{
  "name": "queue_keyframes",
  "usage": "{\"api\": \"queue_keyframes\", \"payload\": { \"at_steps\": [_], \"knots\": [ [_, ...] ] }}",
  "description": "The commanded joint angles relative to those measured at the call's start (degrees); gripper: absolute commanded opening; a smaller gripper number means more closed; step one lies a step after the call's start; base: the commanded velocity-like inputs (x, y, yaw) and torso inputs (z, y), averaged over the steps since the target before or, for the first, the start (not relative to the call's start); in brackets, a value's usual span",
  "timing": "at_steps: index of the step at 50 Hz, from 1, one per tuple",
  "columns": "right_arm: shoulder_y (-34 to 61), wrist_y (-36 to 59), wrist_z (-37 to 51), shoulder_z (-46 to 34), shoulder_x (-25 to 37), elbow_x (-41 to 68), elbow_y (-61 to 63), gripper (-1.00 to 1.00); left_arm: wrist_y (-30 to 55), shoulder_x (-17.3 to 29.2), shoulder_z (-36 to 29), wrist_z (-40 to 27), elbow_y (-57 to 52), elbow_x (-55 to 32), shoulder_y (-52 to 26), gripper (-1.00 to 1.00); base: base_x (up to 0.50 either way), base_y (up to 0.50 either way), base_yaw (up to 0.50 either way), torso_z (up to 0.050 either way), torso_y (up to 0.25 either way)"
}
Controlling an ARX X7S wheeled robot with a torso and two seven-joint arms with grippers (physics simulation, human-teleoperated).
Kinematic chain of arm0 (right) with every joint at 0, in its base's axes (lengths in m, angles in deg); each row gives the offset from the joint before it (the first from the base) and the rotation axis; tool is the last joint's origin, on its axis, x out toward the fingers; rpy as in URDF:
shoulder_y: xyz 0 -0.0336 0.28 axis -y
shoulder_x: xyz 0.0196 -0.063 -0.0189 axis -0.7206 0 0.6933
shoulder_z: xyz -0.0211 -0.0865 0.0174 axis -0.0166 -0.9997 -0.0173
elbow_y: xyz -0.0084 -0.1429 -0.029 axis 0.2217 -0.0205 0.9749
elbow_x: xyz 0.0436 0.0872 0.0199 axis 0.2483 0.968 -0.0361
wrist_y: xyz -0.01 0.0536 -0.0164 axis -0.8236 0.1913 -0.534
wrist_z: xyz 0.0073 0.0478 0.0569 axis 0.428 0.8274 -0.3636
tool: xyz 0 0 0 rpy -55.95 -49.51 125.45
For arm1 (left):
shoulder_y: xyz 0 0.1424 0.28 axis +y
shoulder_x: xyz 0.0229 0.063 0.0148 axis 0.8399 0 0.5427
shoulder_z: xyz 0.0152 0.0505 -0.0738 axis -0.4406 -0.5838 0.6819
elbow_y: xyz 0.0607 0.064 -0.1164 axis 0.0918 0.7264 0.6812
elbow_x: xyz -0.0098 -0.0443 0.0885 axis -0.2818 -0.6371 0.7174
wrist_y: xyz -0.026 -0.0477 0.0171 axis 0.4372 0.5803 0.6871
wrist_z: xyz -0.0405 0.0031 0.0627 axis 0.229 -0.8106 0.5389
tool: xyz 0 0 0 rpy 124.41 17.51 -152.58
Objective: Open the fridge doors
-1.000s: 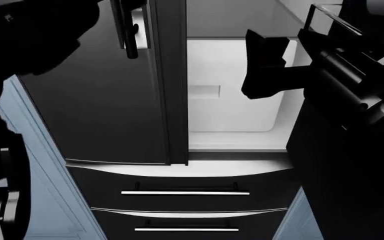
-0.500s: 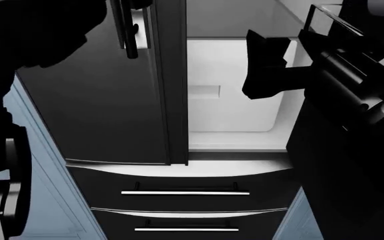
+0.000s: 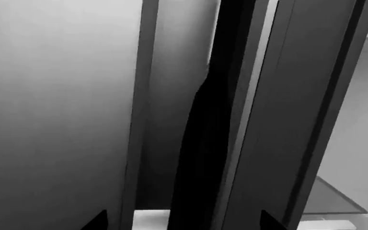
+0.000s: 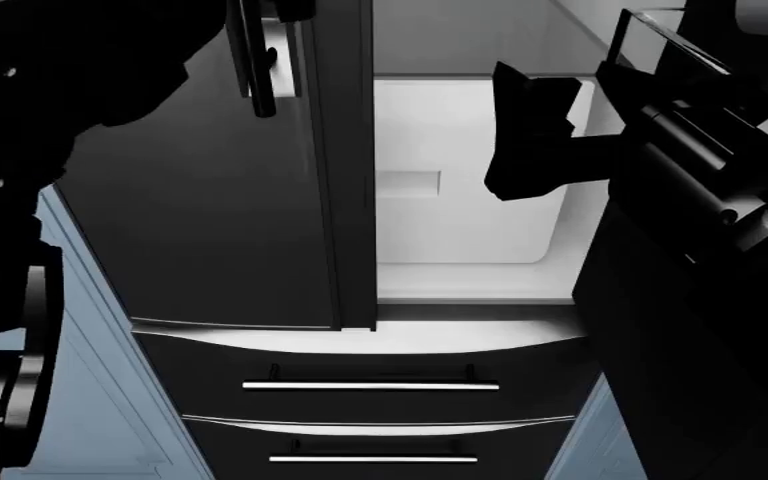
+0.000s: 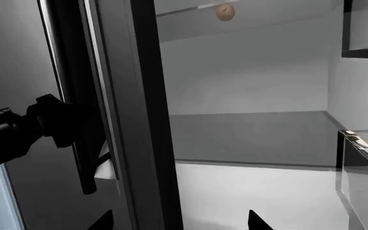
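Pull the left door (image 4: 211,200) by its vertical bar handle (image 4: 259,60), sweeping outward in an arc about the hinge on the far left edge rather than straight back; best to keep the base clear of the swing. Left gripper (image 5: 59,125) sits at that handle, seen in the right wrist view as a black block against the bar; cannot tell whether closed round it or merely alongside.

Left door: glossy dark grey, tall, shut or nearly so, its inner edge (image 4: 351,170) meeting the lit white interior (image 4: 464,180). Right door (image 4: 691,300): already swung wide, near on the right, a clear bin (image 4: 671,45) on its inner side. Right gripper (image 4: 531,130) hangs before the open compartment, apparently holding nothing; spread of its fingers cannot be told. Two drawers (image 4: 371,385) below, shut.
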Motion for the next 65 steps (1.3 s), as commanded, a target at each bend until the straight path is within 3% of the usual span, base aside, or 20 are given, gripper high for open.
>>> {"api": "queue_keyframes", "payload": {
  "at_steps": [1,32,33,65],
  "knots": [
    [0.04,-0.18,-0.14,-0.08,0.08,-0.01,-0.06,1.00,-2.24,-0.25,-3.09,3.61,2.07,3.22,-1.16,1.00,0.00,0.00,0.00,0.000,0.000],
    [-0.48,-1.25,0.72,0.24,0.73,0.69,0.27,1.00,-5.33,-0.44,-4.05,5.60,5.89,4.97,-0.50,1.00,0.00,0.00,0.00,0.000,0.000],
    [-0.49,-1.29,0.81,0.27,0.77,0.77,0.34,1.00,-5.51,-0.48,-4.13,5.77,6.01,5.06,-0.44,-1.00,0.00,0.00,0.00,0.000,0.000],
    [-0.46,-1.56,-0.81,-0.21,0.57,-0.45,-0.54,1.00,-5.61,-0.06,-3.66,5.84,4.99,3.80,0.76,-1.00,0.00,0.00,0.00,0.000,0.000]
  ]
}}
